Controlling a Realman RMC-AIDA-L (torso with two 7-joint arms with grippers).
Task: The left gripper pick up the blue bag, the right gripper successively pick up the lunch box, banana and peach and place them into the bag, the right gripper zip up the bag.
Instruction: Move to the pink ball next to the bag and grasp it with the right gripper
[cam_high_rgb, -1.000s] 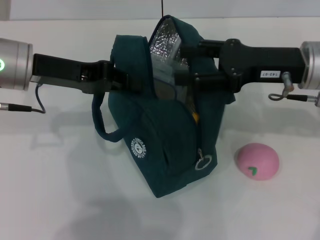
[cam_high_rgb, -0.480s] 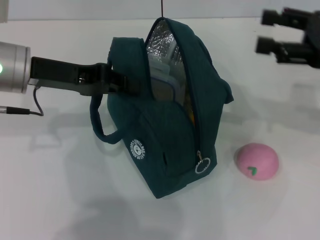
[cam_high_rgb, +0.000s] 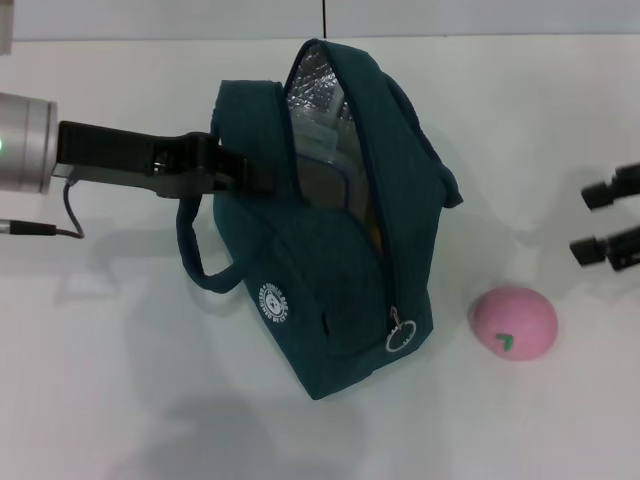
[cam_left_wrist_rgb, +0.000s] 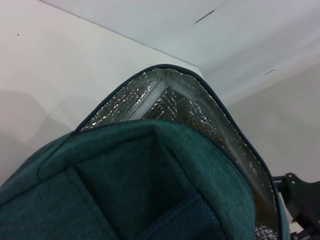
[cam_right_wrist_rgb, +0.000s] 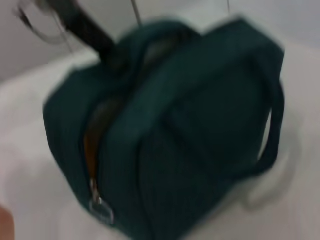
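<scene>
Bag held open on the white table

The left gripper (cam_high_rgb: 250, 172) clamps the blue bag (cam_high_rgb: 330, 280) upper left; the right gripper (cam_high_rgb: 607, 225), fingers apart and empty, hangs at the right edge above the peach (cam_high_rgb: 514, 322).

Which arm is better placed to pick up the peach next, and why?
Right. The right gripper hangs open just above the peach, with nothing in it, while the left gripper holds the blue bag.
</scene>
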